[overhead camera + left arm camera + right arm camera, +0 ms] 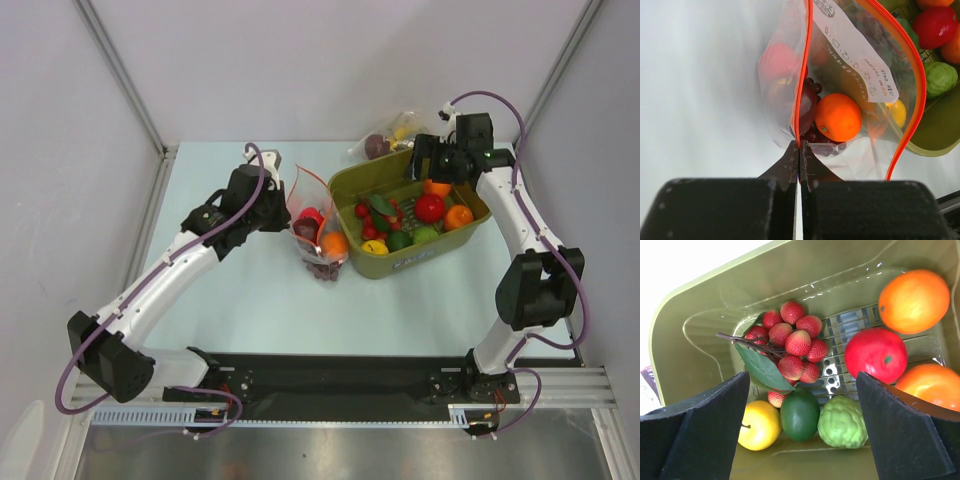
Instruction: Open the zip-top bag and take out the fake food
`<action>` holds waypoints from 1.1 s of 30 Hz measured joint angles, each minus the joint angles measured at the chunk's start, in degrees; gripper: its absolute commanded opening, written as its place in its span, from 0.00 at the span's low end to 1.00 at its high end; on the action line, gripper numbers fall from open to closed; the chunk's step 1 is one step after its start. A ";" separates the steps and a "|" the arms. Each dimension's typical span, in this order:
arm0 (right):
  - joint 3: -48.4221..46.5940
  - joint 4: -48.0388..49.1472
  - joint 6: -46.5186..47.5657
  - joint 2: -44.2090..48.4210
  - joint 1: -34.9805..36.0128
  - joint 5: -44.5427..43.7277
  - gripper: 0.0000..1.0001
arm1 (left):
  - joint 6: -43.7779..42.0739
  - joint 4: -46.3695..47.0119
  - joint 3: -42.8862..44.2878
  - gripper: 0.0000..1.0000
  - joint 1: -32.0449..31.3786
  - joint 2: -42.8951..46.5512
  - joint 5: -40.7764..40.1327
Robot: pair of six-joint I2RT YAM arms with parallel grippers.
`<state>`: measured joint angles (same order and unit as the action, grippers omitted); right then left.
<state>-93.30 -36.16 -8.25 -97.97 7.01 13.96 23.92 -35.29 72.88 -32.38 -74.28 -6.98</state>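
Already the zip-top bag gapes open, its red strip clenched in your left claw. An orange, grapes and perhaps an apple lie just beyond its tips. Your right claw hangs released over the bin, so emptying remains.

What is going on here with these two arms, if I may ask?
The left fingers pinch the zip-top bag at its red-orange strip, its mouth open, with an orange and grapes inside. The right fingers stand open over the green bin, holding nothing.
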 measured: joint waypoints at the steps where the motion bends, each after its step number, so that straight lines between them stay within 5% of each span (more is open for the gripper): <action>1: 0.00 0.02 0.07 0.00 0.00 0.11 0.93 | 0.02 0.00 0.00 0.00 0.00 0.04 -0.04; 14: -6.95 -0.39 -0.44 0.04 5.29 6.71 0.91 | -0.15 -0.92 0.48 0.00 0.00 0.13 -0.22; 25: -12.66 8.74 -5.25 -1.03 19.63 29.81 0.87 | -0.81 -2.80 2.27 0.00 0.00 0.13 -0.61; 33: -12.57 11.50 -7.82 -5.60 26.47 37.70 0.79 | -1.07 -3.45 2.36 0.01 0.00 0.17 -1.07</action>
<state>-105.86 -24.67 -16.08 -103.57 33.47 51.66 22.85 -38.74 75.24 -32.38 -74.11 -8.05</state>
